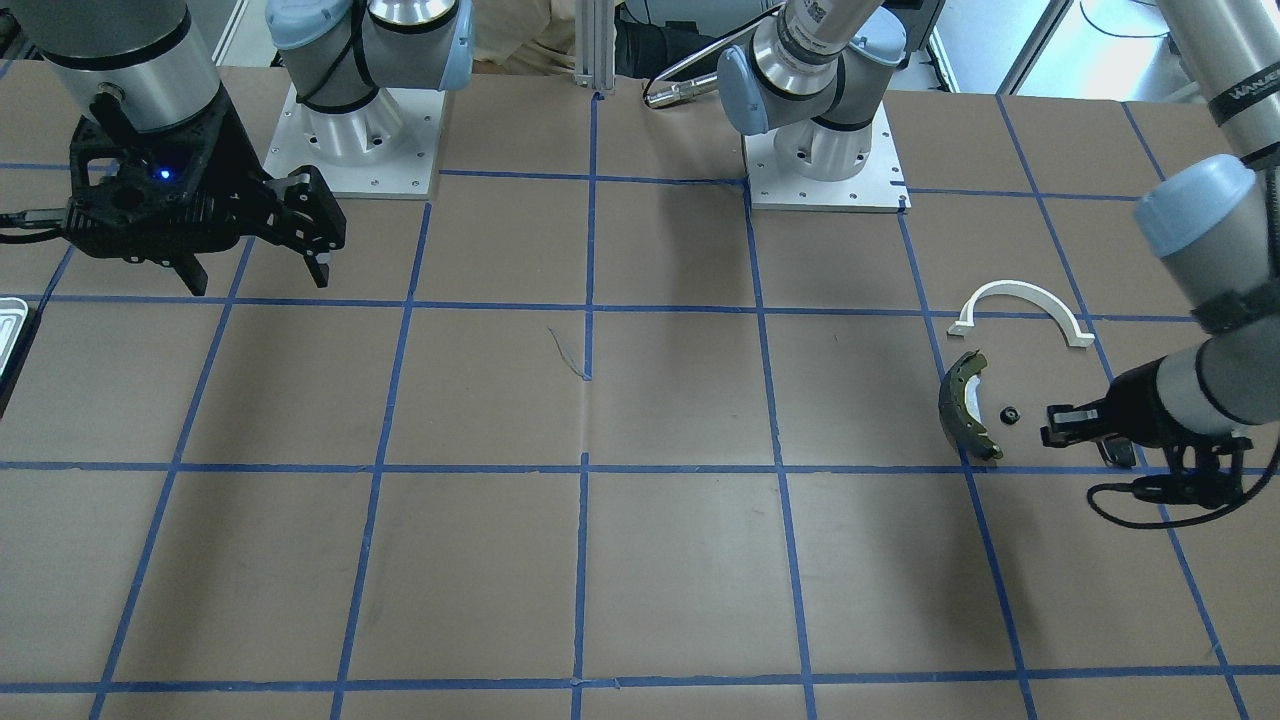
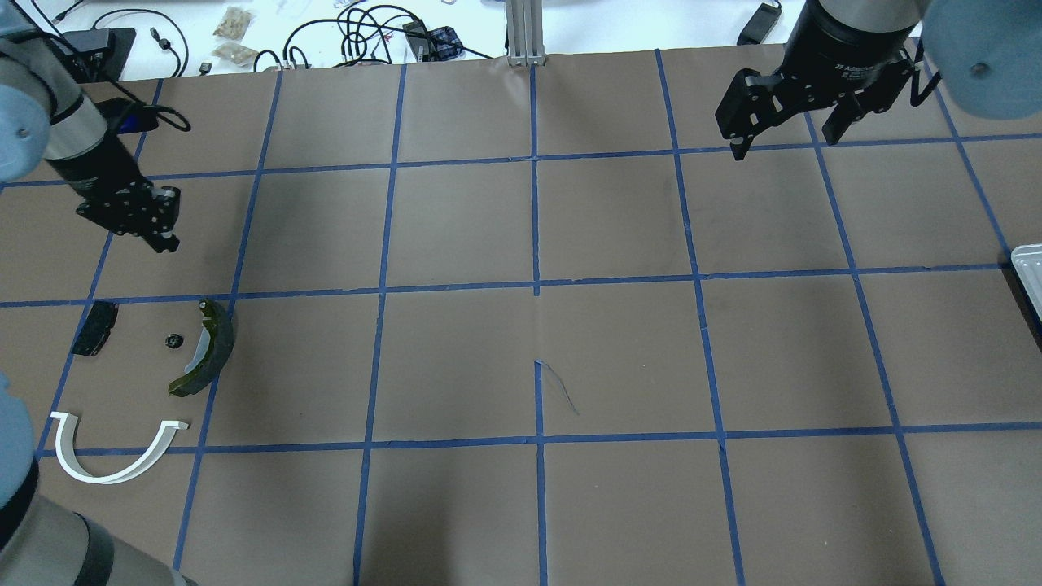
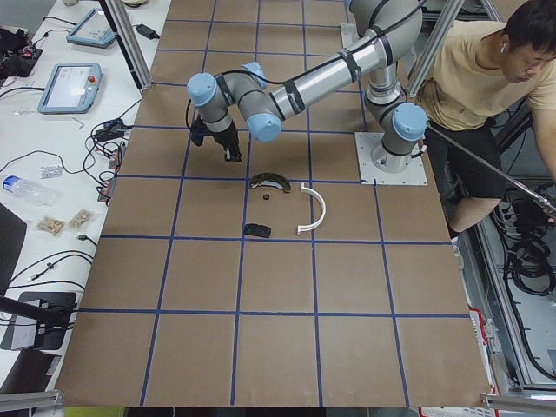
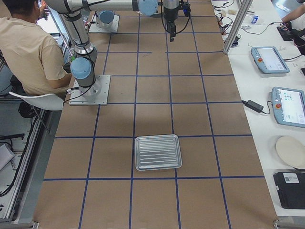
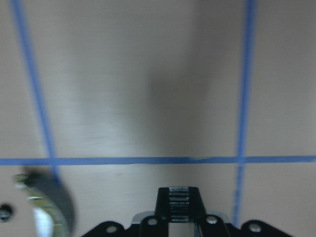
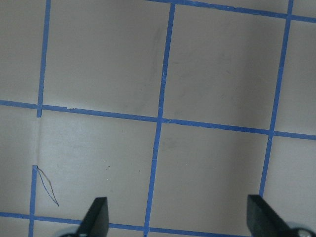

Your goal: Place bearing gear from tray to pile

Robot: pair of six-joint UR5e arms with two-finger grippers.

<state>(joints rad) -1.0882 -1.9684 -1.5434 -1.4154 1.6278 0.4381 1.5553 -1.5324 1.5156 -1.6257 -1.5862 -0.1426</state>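
The small black bearing gear (image 2: 172, 342) lies on the table in the pile, between the olive-grey brake shoe (image 2: 210, 348) and the black pad (image 2: 94, 328), with the white arch (image 2: 106, 478) nearer the robot. My left gripper (image 2: 161, 234) is closed on a small ridged thing, a short way beyond the gear and apart from it. The left wrist view shows its fingertips (image 5: 178, 197) on either side of the ridged thing, with the brake shoe (image 5: 52, 207) at lower left. My right gripper (image 2: 785, 145) is open and empty, high over the far right of the table. The silvery tray (image 4: 157, 152) holds nothing; only its edge (image 2: 1027, 273) shows overhead.
Brown table paper carries a grid of blue tape lines (image 2: 536, 285). Cables and small items (image 2: 383, 32) lie beyond the table's far edge. A person (image 3: 486, 78) sits beside the robot bases. Tablets (image 4: 288, 105) rest on a side bench.
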